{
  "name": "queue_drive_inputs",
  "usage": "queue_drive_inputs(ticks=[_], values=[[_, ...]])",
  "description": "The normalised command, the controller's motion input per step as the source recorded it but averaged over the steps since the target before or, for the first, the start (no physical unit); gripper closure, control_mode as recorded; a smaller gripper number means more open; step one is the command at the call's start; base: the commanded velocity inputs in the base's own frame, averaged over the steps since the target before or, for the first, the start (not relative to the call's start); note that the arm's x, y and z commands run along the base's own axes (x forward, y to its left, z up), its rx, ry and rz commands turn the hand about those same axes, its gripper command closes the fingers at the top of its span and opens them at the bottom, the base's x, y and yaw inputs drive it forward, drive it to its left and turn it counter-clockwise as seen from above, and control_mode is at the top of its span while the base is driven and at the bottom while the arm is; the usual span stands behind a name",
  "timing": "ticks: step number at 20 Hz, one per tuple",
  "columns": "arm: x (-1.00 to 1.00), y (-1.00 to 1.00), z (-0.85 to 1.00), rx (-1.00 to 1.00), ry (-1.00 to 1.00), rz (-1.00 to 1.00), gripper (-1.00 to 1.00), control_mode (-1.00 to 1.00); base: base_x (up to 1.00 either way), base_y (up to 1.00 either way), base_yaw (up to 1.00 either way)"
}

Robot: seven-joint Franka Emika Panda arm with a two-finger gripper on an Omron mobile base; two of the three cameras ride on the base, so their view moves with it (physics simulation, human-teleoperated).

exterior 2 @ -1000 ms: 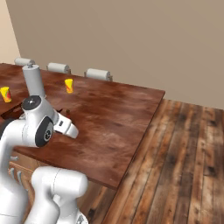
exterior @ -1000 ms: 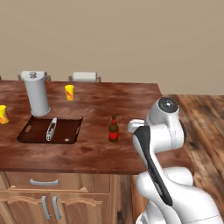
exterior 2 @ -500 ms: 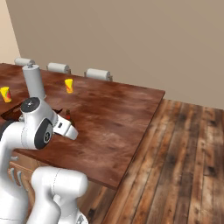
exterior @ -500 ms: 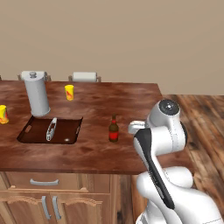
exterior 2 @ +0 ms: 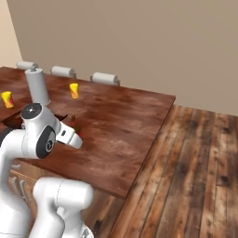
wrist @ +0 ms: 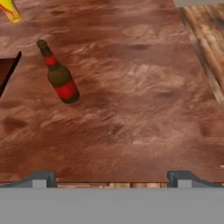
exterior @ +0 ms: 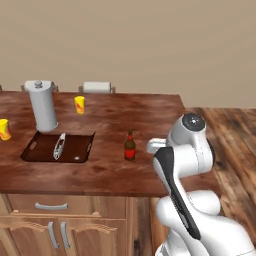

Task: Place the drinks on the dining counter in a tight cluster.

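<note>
1. I see the small dark brown glass bottle with the red label [exterior: 130, 146] standing upright on the broad reddish-brown wooden counter [exterior: 115, 170], just right of the rectangular dark tray [exterior: 59, 148] and well apart from everything else.
2. In my hand view the same bottle [wrist: 59, 75] sits upper left, with bare wood between it and my gripper [wrist: 111, 177].
3. The jaws stand wide apart with nothing between them; both dark tips show at the bottom of that view, over the counter's near edge.
4. A tall grey cylindrical canister with a knobbed lid [exterior: 42, 105] stands behind the tray.
5. A small yellow cup with red marks [exterior: 79, 105] stands right of the canister; a second yellow cup [exterior: 4, 129] stands left of the canister.
6. Plank wood floor [exterior 2: 195, 162] lies right of the counter.
</note>
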Motion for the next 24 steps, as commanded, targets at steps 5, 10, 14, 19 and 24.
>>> queue_drive_inputs(ticks=[5, 10, 14, 19, 24], values=[[0.0, 0.0, 0.0, 0.0, 0.0, 0.0, -1.0, 1.0, -0.57, 0.08, 0.0], [0.0, 0.0, 0.0, 0.0, 0.0, 0.0, -1.0, 1.0, -0.57, 0.13, 0.13], [0.0, 0.0, 0.0, 0.0, 0.0, 0.0, -1.0, 1.0, -0.36, 0.17, 0.73], [0.0, 0.0, 0.0, 0.0, 0.0, 0.0, -1.0, 1.0, -0.11, 0.12, 0.99], [0.0, 0.0, 0.0, 0.0, 0.0, 0.0, -1.0, 1.0, -0.04, 0.02, 1.0]])
